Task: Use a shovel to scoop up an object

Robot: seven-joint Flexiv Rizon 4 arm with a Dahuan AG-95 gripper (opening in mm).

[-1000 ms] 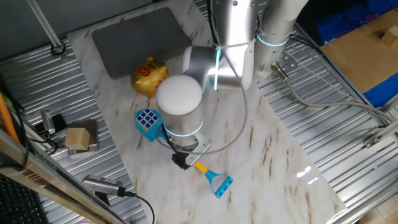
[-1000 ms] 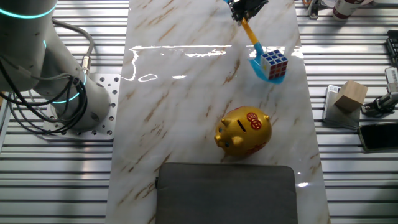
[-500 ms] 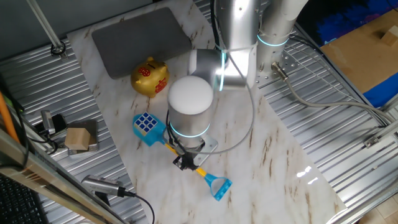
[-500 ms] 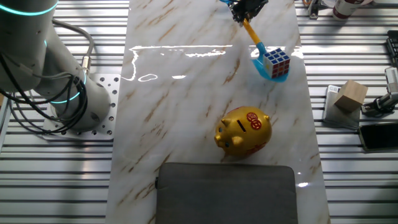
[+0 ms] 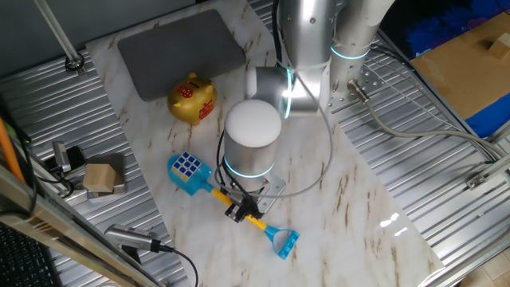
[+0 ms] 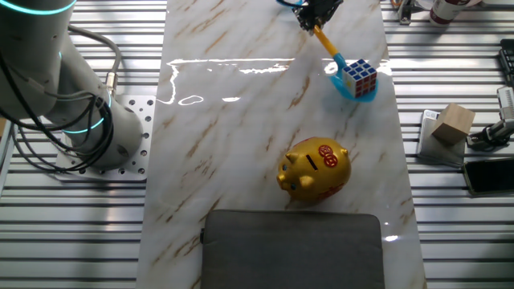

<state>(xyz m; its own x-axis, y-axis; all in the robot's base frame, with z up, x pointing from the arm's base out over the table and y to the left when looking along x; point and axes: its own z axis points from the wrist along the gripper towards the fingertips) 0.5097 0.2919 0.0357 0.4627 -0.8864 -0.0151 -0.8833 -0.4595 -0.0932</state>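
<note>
**Ana:** One fixed view, going left to right: a tan wooden block (image 5: pixel 100 177) sits on the metal ribs off the marble table (image 5: pixel 351 207). Next comes the puzzle cube (image 5: pixel 187 166), resting on the light-blue blade of the shovel (image 5: pixel 209 189).

**Ben:** Is the cube inside the blade or only beside it?

**Ana:** On it; blue plastic shows around its base. The yellow shaft runs right to the gripper (image 5: pixel 241 210), whose fingers are clamped on it mid-length. The blue D-loop sticks out beyond, lower right.

**Ben:** And the gold pig?

**Ana:** The piggy bank (image 5: pixel 192 98) stands well apart, beside a grey mat (image 5: pixel 179 49).

**Ben:** Does the other fixed view agree?

**Ana:** Yes. There the mat (image 6: pixel 291 247) lies at the bottom, the piggy bank (image 6: pixel 314 167) above it, and the shovel (image 6: pixel 341 71) carries the puzzle cube (image 6: pixel 359 77) near the table's (image 6: pixel 217 144) right edge. The gripper (image 6: pixel 316 14) holds the shaft at the top. The wooden block (image 6: pixel 451 124) is farthest right.
</note>
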